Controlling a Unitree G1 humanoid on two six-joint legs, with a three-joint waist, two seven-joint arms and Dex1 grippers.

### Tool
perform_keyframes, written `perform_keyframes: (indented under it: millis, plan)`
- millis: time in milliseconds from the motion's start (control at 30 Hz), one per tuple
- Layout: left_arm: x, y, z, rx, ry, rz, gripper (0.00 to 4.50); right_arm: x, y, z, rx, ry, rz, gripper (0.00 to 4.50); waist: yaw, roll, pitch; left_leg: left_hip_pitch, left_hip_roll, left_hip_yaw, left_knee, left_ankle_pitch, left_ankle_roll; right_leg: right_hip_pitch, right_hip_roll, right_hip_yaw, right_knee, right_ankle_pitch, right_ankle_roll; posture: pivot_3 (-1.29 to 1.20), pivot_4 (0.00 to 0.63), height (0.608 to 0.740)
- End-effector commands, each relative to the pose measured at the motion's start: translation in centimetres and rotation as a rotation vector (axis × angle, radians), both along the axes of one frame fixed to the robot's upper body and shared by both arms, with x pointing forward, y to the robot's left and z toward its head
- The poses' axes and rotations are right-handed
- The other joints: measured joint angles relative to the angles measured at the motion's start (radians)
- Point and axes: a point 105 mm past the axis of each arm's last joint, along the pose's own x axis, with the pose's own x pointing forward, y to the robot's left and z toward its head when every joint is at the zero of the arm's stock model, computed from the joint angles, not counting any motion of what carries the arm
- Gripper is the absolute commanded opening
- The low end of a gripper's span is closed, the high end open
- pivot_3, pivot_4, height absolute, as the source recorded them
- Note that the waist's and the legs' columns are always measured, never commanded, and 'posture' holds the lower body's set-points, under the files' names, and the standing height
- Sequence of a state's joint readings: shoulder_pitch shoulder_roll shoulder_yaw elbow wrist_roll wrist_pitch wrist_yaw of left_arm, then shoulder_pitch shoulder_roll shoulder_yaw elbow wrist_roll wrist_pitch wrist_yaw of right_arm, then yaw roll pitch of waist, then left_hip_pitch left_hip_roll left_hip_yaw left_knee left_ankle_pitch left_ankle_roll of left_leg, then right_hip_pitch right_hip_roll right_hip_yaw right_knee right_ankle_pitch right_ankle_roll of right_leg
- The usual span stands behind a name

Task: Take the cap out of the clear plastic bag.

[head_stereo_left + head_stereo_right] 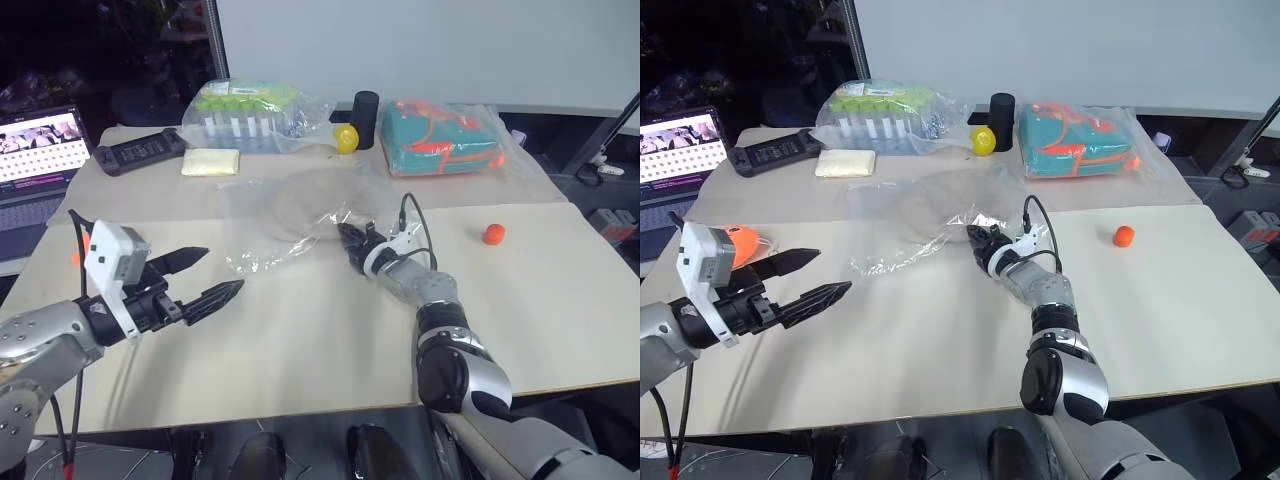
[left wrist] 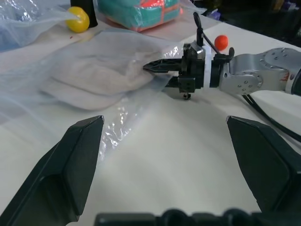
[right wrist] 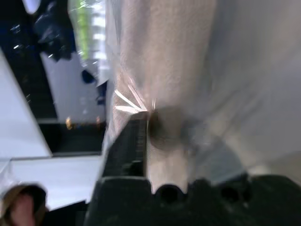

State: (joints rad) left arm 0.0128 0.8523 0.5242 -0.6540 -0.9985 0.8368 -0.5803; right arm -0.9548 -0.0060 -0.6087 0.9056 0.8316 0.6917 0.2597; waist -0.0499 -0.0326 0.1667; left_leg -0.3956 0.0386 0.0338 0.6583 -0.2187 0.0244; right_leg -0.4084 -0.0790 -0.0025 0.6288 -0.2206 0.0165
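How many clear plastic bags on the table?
3: the clear plastic bag holding the cap, mid-table; the tube bag at the far left; the bag around the teal-and-orange item at the far right.

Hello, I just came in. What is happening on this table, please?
A humanoid robot is working to get the cap out of the clear plastic bag on the table. Its right gripper is closed at the near edge of the bag, apparently pinching the plastic, perhaps the cap too. The left gripper hangs open to the side, holding nothing. The cap lies inside the bag.
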Motion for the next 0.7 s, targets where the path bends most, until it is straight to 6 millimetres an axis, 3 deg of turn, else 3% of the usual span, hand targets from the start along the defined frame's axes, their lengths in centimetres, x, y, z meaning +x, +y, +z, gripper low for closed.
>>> perform_keyframes:
  millis: [33, 133, 233, 300, 500, 700]
  plan:
    - [0.1, -0.3, 0.9, -0.006, -0.027, -0.022, 4.5, 0.1, -0.4, 0.3, 0.006, -0.009, 0.013, 0.03, 0.002, 0.0, 0.0, 0.001, 0.0, 0.0, 0.0, 0.0, 0.0, 0.0, 0.0, 0.0, 0.0, 0.0, 0.0, 0.0, 0.15, 0.74]
    - [0.3, -0.4, 0.9, -0.011, -0.024, -0.03, 4.5, 0.1, -0.4, 1.2, -0.003, -0.044, 0.056, 0.03, 0.005, 0.0, 0.0, 0.001, 0.0, 0.001, 0.0, 0.0, 0.0, 0.001, 0.001, 0.0, -0.001, 0.0, -0.001, 0.0, 0.15, 0.74]
    - [0.4, -0.4, 0.7, -0.011, -0.016, -0.032, 4.5, -1.5, -0.2, 3.0, -0.05, -0.145, 0.238, 0.03, 0.007, 0.0, 0.0, -0.002, 0.001, 0.002, 0.0, 0.0, 0.0, -0.003, 0.001, 0.001, -0.001, 0.0, -0.001, 0.0, 0.15, 0.74]
    - [0.4, -0.4, 0.6, -0.01, -0.01, -0.032, 4.5, -2.7, -0.5, 3.5, -0.1, -0.187, 0.346, 0.03, 0.008, 0.001, 0.0, -0.013, 0.0, 0.003, 0.0, 0.0, 0.0, -0.015, 0.001, 0.003, 0.001, 0.001, -0.001, 0.0, 0.15, 0.74]
    - [0.2, -0.4, 0.4, -0.02, 0.006, -0.035, 4.5, -4.0, -2.2, 3.3, -0.313, -0.223, 0.52, 0.03, 0.008, 0.001, 0.001, -0.017, 0.001, 0.009, 0.0, -0.001, -0.001, -0.018, 0.002, 0.003, -0.001, 0.0, 0.0, 0.0, 0.15, 0.74]
    - [-0.1, -0.7, 0.2, -0.041, 0.03, -0.054, 4.5, -5.5, -2.3, 4.5, -0.558, -0.501, 0.799, 0.03, 0.007, 0.001, 0.001, -0.016, 0.001, 0.012, 0.0, -0.001, -0.001, -0.019, 0.002, 0.005, 0.0, 0.0, 0.0, 0.0, 0.15, 0.74]
